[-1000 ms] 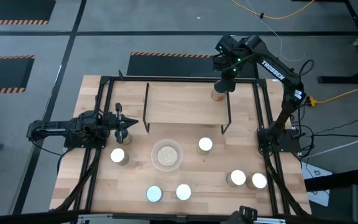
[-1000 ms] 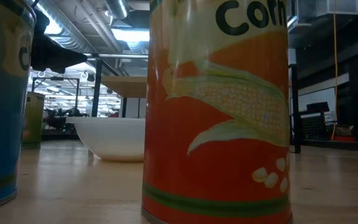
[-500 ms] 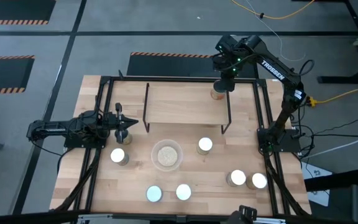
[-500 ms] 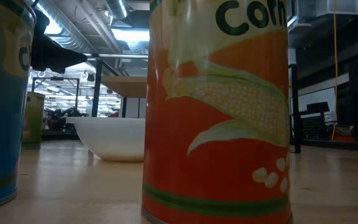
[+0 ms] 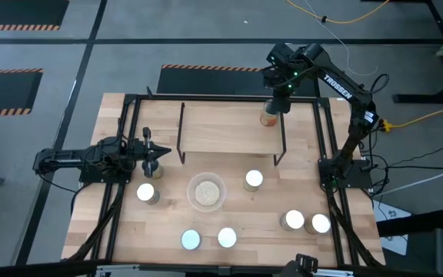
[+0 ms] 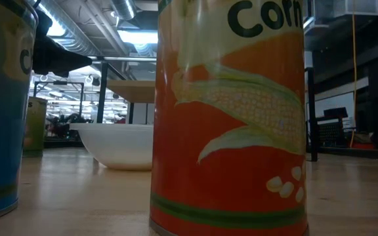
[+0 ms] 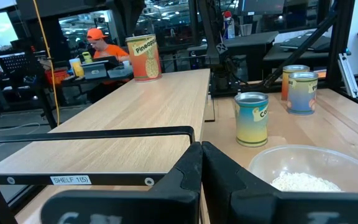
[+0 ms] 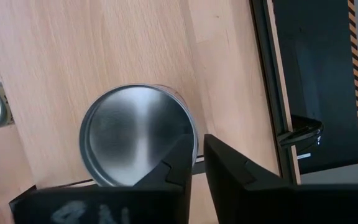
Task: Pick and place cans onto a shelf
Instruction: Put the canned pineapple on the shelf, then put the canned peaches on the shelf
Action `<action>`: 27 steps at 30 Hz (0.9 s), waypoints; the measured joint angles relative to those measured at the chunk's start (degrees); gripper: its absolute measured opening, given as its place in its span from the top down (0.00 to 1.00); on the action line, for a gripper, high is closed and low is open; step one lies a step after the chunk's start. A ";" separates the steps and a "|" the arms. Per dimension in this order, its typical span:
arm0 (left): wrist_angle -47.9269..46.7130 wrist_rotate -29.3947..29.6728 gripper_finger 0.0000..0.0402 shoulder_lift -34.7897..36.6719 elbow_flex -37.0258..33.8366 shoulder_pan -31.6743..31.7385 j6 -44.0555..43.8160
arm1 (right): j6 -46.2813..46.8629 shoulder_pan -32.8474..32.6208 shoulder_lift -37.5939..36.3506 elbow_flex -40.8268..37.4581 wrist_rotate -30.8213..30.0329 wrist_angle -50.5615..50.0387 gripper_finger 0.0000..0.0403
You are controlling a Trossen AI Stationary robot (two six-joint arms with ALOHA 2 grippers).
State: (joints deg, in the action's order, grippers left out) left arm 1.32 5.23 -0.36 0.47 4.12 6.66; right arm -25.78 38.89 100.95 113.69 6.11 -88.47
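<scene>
Wooden and pale, the shelf (image 5: 221, 127) spans the back of the table (image 5: 121, 231) inside its thin black rod frame, and one can (image 5: 268, 117) stands upright on its right end, placed there so the board can fill from that side. Over the can hangs the right hand (image 5: 277, 98), pointing straight down. In its wrist view the two fingers sit close together beside the can's silver top (image 8: 135, 143). Whether they touch the rim or have just let go cannot be told; the placement looks done or nearly so.

Seven more cans wait on the table in front of the shelf: two (image 5: 146, 192) left of the clear bowl (image 5: 206, 192), one (image 5: 254, 180) to its right, a pair (image 5: 208, 238) at the front edge and a pair (image 5: 306, 222) at front right. The left hand (image 5: 154, 156) rests at the table's left side, fingers pressed together and empty, clear of the right arm's path.
</scene>
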 joint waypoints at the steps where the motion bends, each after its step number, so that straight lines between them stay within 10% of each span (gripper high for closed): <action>1: 0.00 0.00 1.00 -0.02 -0.02 -0.01 0.01 | 0.00 0.00 0.00 0.00 0.00 0.00 0.87; 27: 0.00 0.00 1.00 0.00 0.00 -0.01 0.00 | 1.34 -0.73 -1.52 0.00 -0.02 -0.76 0.82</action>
State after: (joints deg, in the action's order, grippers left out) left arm 1.32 5.23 -0.36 0.47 4.11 6.66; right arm -24.44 38.17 99.43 113.69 6.09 -89.22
